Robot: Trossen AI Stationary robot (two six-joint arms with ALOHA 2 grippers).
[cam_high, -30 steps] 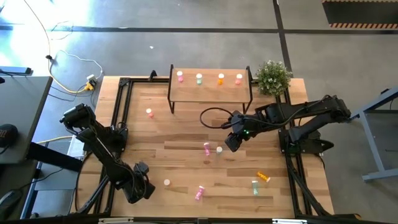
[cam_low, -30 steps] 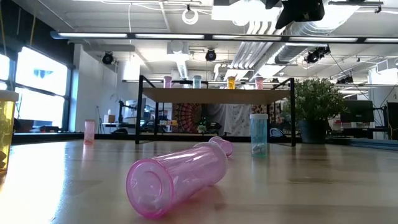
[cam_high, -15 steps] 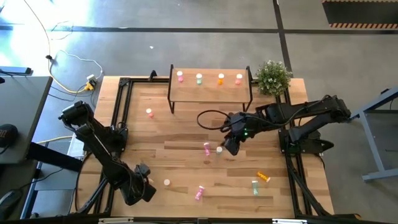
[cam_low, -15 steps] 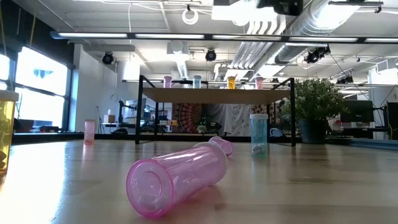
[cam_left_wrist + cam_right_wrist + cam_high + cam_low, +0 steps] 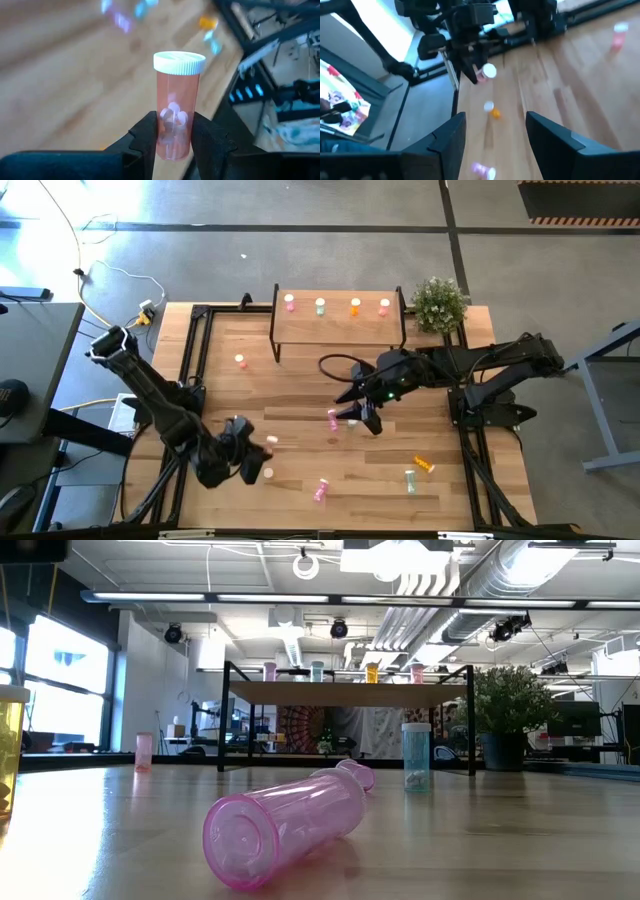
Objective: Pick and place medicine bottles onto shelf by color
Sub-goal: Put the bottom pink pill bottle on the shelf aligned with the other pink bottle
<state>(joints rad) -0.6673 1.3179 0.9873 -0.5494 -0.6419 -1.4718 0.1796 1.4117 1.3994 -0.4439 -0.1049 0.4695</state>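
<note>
The salmon bottle (image 5: pixel 177 107) sits between my left fingers (image 5: pixel 150 137), pinched low on its body, white cap up, pills showing through the wall. In the high view it is clear of the table (image 5: pixel 300 390) near the front left, in my left gripper (image 5: pixel 262 454), well apart from the shelf (image 5: pixel 340 328) at the back.

The grip is my worry. I hold only the lower part, so the tall upper part and cap can lever over if I swing fast, and the smooth plastic could slip down through my pads. A tilted bottle would not stand when I set it down.

The shelf already carries four bottles (image 5: pixel 336 305) in a row. Coming in low, I could knock one off or clip the board's edge; the salmon one belongs by the like-coloured bottle at the right end, I judge.

My right gripper (image 5: pixel 362 420) hangs wide and empty over mid-table, above a pink bottle (image 5: pixel 332 418). It sits between me and that end, so our arms could meet.
</note>
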